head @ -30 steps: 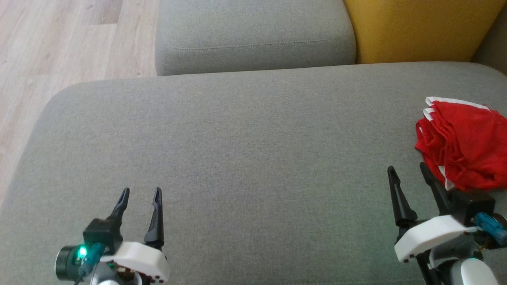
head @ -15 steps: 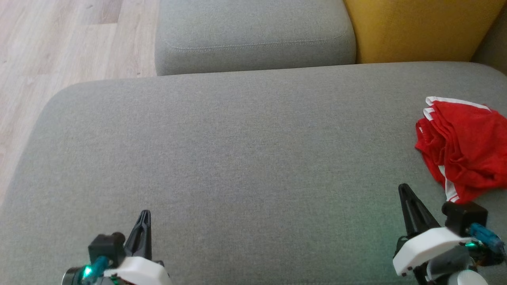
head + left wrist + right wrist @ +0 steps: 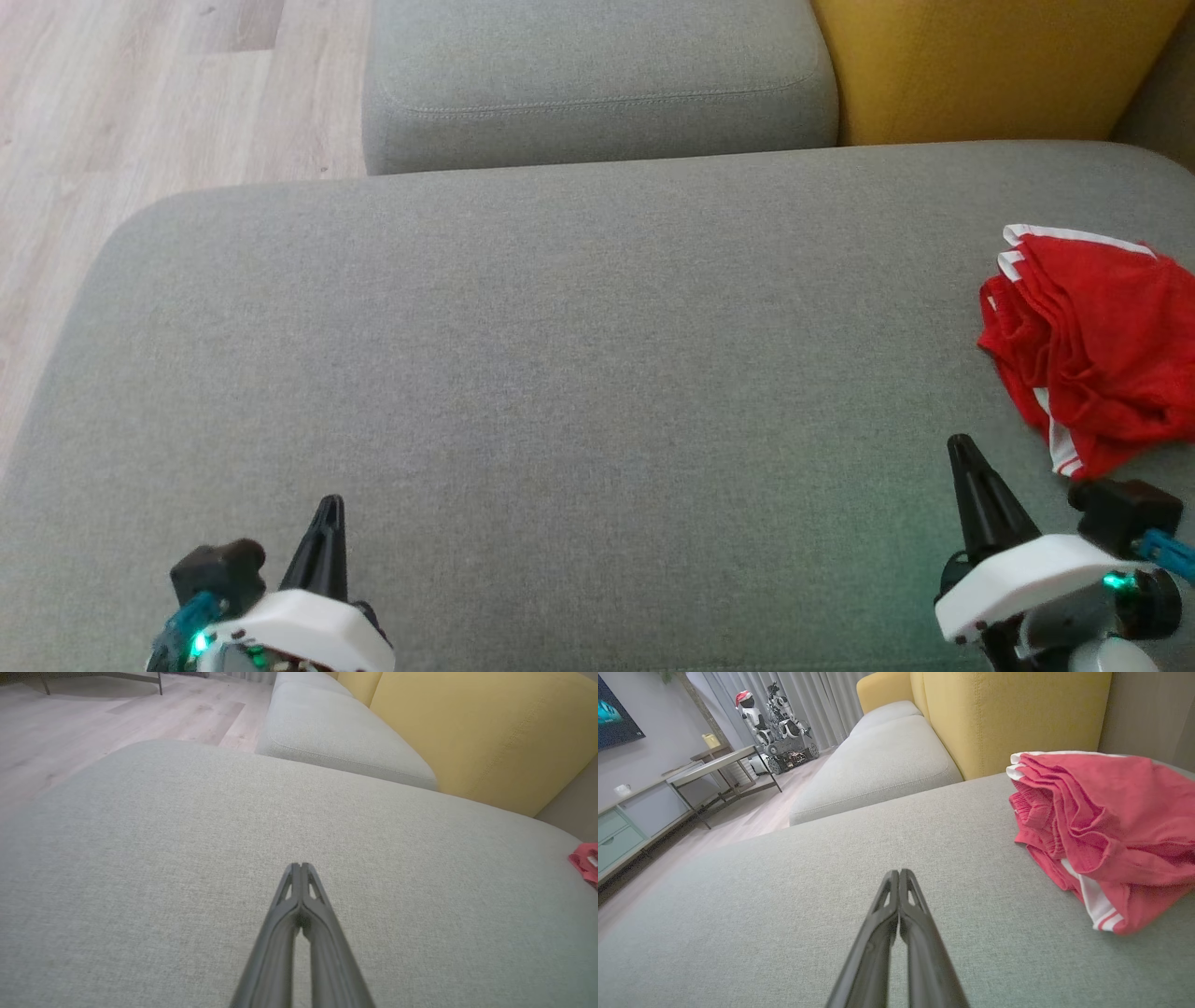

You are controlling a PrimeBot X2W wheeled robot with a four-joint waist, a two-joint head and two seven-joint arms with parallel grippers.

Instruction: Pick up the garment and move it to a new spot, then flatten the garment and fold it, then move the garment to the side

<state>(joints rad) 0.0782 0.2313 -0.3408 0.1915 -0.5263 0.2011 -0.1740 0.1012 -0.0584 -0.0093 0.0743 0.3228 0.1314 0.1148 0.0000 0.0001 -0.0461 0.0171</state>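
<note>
fig. head and wrist views. my left gripper (image 3: pixel 329 510) sits at the near left of the grey sofa seat (image 3: pixel 560 373). its two dark fingers are pressed together, no gap between them and nothing held. my right gripper (image 3: pixel 959 448), at the near right, is likewise closed to a narrow point and empty. the red garment (image 3: pixel 1092 345), with white trim, lies bunched in loose folds at the right edge of the seat. it is near my right gripper, just beyond it and to its right, and apart from the fingers. a yellow back cushion (image 3: pixel 971 65) stands at the far right, and a pale wooden floor (image 3: pixel 140 112) lies at the far left.
</note>
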